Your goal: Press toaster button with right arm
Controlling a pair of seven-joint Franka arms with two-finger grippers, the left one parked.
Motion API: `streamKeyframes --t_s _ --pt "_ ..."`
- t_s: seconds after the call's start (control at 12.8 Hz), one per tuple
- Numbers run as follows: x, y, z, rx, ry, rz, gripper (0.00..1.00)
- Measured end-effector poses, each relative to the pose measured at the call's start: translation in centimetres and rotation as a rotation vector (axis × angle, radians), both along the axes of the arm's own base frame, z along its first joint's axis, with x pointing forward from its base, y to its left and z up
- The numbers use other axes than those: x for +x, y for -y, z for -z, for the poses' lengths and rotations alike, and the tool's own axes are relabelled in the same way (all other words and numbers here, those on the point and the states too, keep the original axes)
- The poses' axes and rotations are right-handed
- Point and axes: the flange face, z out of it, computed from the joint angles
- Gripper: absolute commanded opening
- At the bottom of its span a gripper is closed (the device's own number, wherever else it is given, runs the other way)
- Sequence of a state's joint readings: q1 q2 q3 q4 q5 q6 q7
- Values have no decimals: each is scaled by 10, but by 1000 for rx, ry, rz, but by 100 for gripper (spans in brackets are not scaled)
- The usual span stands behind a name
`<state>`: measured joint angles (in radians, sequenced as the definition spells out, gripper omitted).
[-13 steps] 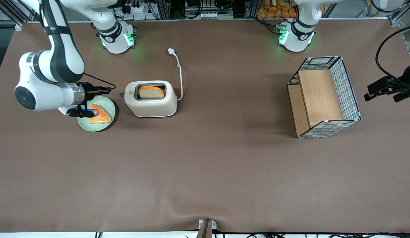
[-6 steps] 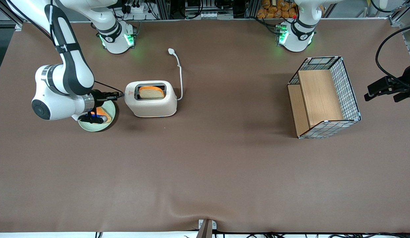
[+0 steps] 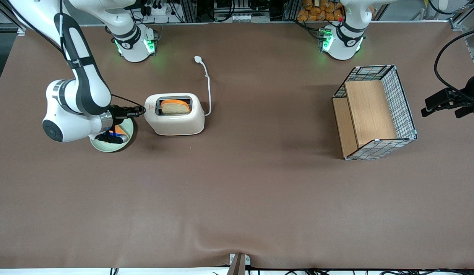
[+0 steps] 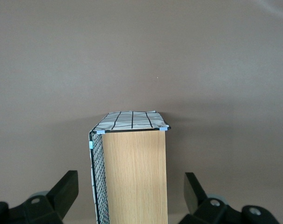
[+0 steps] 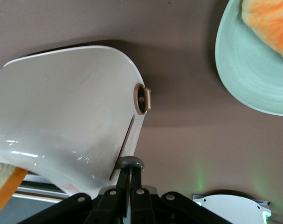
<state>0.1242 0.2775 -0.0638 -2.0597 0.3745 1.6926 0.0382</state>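
The cream-white toaster [image 3: 176,123] stands on the brown table with a bread slice [image 3: 175,107] in its top slot. My right arm's gripper [image 3: 140,110] is level with the toaster's narrow end face and right against it. In the right wrist view the toaster [image 5: 62,116] fills much of the frame. The gripper [image 5: 130,171] is shut with nothing between its fingers, and the fingertips touch the small grey toaster button [image 5: 130,162] at the end of the slit in that face. A round tan knob [image 5: 142,99] sits on the same face.
A pale green plate [image 3: 105,147] with an orange-crusted slice [image 5: 272,23] lies under my wrist, beside the toaster. The toaster's white cord [image 3: 208,84] trails away from the front camera. A wire-and-wood basket [image 3: 374,114] stands toward the parked arm's end.
My right arm has moved over the plate toward the toaster. The gripper tips went from above the plate to the toaster's end face.
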Motion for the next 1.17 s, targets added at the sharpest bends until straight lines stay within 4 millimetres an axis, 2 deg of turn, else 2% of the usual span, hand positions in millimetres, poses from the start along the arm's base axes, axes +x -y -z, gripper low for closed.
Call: streamKeyframes --t_s 0.31,0.7,1.17 --pt "1 11 16 31 -33 68 7" --pt "-1 36 49 118 -88 178 7" --pt "-1 39 68 122 -102 204 7"
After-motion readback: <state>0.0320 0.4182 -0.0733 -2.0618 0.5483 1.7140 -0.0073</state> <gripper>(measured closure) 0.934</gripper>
